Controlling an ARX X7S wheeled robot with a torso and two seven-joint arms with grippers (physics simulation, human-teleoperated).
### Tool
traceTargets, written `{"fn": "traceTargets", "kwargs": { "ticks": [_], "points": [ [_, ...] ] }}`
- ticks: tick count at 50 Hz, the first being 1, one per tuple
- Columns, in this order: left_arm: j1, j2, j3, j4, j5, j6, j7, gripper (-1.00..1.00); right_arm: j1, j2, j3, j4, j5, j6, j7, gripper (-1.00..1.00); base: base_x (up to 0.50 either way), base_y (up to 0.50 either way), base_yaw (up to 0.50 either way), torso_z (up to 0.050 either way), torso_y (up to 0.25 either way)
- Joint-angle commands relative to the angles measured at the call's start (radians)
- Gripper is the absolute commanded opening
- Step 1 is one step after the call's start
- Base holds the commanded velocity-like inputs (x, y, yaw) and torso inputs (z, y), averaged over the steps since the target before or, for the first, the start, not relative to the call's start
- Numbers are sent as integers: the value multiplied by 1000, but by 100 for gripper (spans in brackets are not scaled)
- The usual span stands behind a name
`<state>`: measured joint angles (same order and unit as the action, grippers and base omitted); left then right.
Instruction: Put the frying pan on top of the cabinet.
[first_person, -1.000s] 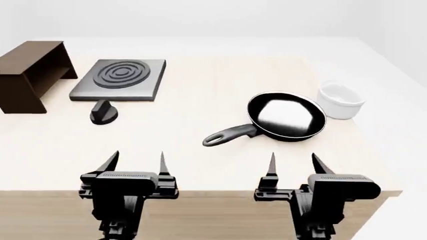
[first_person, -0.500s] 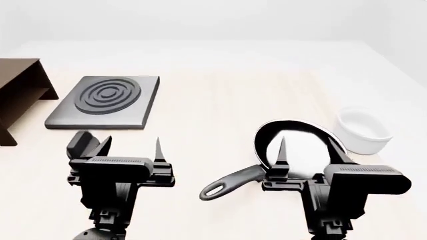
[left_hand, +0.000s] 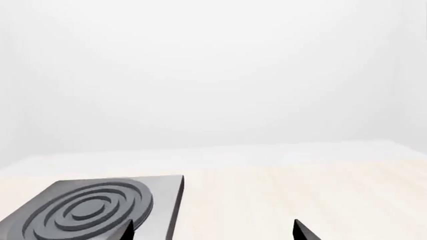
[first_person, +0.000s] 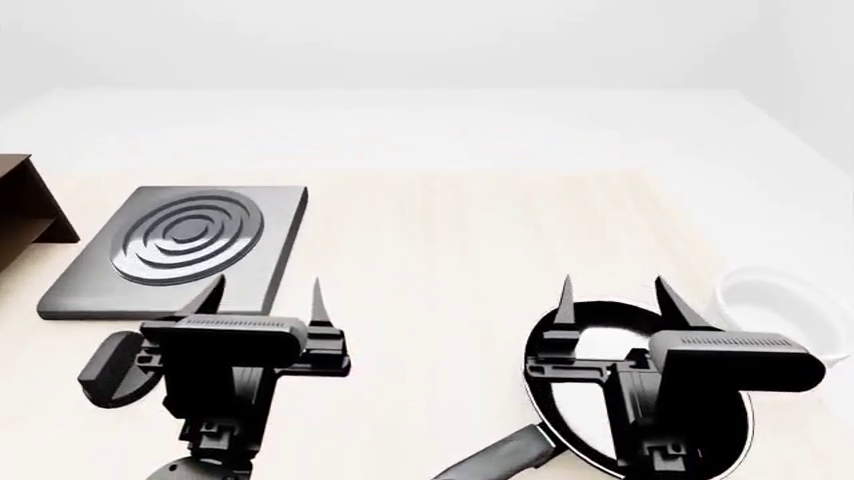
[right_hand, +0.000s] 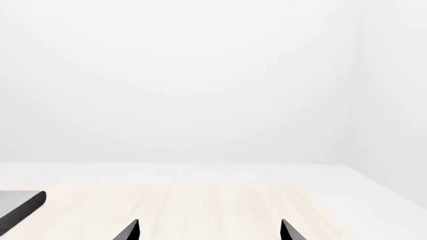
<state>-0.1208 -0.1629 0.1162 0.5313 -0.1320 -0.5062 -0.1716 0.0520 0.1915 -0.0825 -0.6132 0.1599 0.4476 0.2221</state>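
- Sitting at far left edge, cabinet (first_person: 24, 205), mostly cut off
- grey ringed plate (first_person: 180, 245) just right of it
- left gripper (first_person: 260, 300) jaws wide apart, empty
- right gripper (first_person: 614, 300) jaws wide apart, empty, above frying pan (first_person: 567, 395)
- white bowl (first_person: 787, 305) far right

Frying pan (first_person: 587, 425): black rim, glossy pale-reflecting inside, dark grey handle (first_person: 501, 462). Square plate (first_person: 180, 247): flat grey, raised concentric rings in darker grey; same grey ring pattern in left wrist view (left_hand: 90, 210). Cabinet (first_person: 27, 205): dark brown wood, only a corner shows. Bowl (first_person: 785, 305): white, faint against the pale surround. Table (first_person: 441, 250): pale beige with light wood grain. Knob-like object (first_person: 114, 365): dark grey. Left gripper (first_person: 260, 300) and right gripper (first_person: 614, 300): black. Background: plain white.
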Motion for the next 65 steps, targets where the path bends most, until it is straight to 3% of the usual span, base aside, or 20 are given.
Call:
{"fn": "traceTargets", "kwargs": {
  "ticks": [1,6,7,10,12,14,16,19,23,46,59,65],
  "points": [
    [-15,-7,2,25,-36,-77,0,100,2,10,-6,4,11,-8,13,100,0,0,0,0,0],
    [-83,-6,-14,97,-84,-230,-2,100,8,18,-11,1,13,2,19,100,0,0,0,0,0],
    [-125,-48,32,150,-104,-335,36,100,10,20,-11,0,13,4,21,100,0,0,0,0,0],
    [-229,-56,14,227,-217,-595,86,100,11,23,-11,-4,15,8,26,100,0,0,0,0,0],
    [-276,-78,29,267,-272,-693,132,100,12,26,-9,-7,18,8,28,100,0,0,0,0,0],
    [-398,-76,-2,324,-435,-993,228,100,13,27,-7,-11,22,10,30,100,0,0,0,0,0],
    [-486,-194,22,229,-735,-1064,-6,100,16,29,-6,-13,25,11,32,100,0,0,0,0,0],
    [-542,-240,48,184,-1175,-1061,-184,100,15,32,-7,-15,25,12,36,100,0,0,0,0,0],
    [-612,-292,92,121,-1445,-1046,-299,100,12,37,-5,-19,31,10,37,100,0,0,0,0,0],
    [-624,-299,241,100,-1550,-978,-373,100,8,50,-24,-10,39,-7,54,100,0,0,0,0,0],
    [-623,-252,344,42,-1482,-976,-390,100,11,55,-34,-4,47,-17,60,100,0,0,0,0,0],
    [-610,-232,404,-9,-1372,-965,-353,100,12,59,-34,-6,49,-16,64,100,0,0,0,0,0]
  ]
}}
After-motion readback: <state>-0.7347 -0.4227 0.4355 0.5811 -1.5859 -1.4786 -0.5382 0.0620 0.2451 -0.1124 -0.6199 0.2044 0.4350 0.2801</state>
